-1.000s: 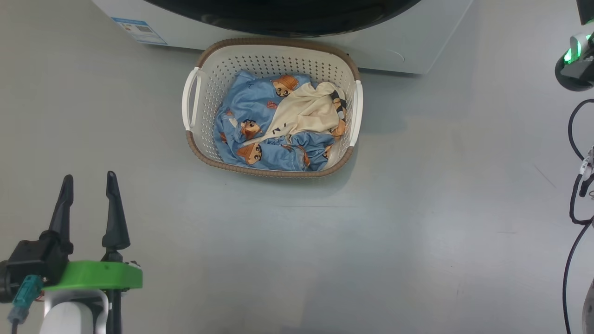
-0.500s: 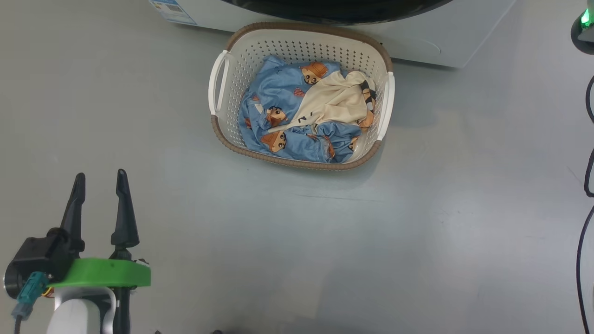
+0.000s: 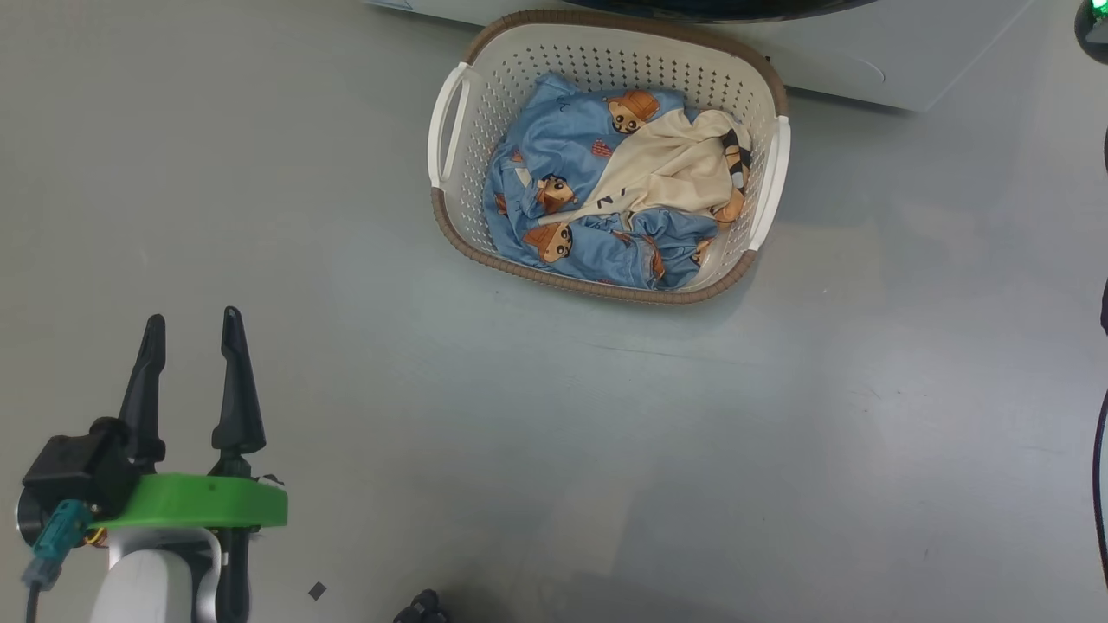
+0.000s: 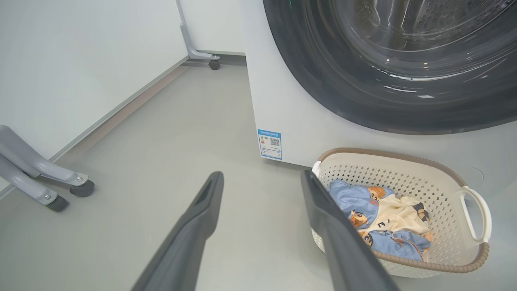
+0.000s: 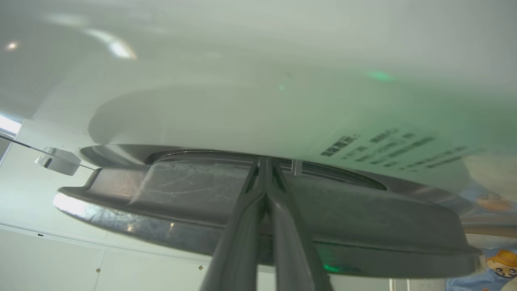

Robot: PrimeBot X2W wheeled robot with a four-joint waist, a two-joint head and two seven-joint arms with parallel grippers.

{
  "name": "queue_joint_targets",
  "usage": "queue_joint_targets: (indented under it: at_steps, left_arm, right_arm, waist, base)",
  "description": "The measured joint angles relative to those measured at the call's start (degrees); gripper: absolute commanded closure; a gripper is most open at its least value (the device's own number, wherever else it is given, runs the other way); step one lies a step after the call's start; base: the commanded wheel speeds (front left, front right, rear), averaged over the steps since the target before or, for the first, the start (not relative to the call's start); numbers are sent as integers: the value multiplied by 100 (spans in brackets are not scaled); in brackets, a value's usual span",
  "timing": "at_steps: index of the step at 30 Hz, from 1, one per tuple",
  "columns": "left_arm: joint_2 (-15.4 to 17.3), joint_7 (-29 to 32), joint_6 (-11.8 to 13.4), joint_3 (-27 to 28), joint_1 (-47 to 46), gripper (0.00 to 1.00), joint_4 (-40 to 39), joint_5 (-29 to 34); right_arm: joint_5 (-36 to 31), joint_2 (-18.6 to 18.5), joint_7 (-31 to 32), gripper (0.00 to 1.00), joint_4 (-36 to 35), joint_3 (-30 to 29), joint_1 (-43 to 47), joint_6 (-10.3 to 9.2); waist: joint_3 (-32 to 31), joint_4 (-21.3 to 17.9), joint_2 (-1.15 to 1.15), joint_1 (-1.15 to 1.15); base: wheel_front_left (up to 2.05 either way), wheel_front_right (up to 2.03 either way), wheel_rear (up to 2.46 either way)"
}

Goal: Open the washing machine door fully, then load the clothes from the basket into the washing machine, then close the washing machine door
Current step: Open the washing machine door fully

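Floor: smooth grey floor [image 3: 606, 433], bare around the robot in the head view.
Basket, head view: cream perforated basket [image 3: 472, 199] stands at upper centre, its far rim just beside the white washing machine [image 3: 866, 61].
Clothes, head view: blue printed clothes [image 3: 563, 138] with a cream piece on top lie inside the basket.
Left gripper, head view: left gripper [image 3: 192, 317] at lower left, fingers apart and empty; the basket lies ahead to its right, well apart.
Left wrist view: left gripper [image 4: 262, 173] spread wide; basket [image 4: 404, 178] with clothes [image 4: 379, 218] sits just past the right-hand finger, below the washing machine door [image 4: 307, 72].
Sticker: blue label [image 4: 269, 144] low on the washing machine [image 4: 274, 101].
Right wrist view: right gripper [image 5: 264, 161] fingers pressed together, tips at the dark washing machine door [image 5: 363, 226] rim's edge; contact cannot be told.
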Motion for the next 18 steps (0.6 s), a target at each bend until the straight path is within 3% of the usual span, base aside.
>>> queue_joint_targets:
  at_steps: [18]
  left_arm:
    - [-4,0,47,-159,0,0,53,-36]
  right_arm:
    - [-82,-92,302,100,183,357,-416,-2]
  waist:
    - [54,36,0,0]
  base:
    - [0,0,0]
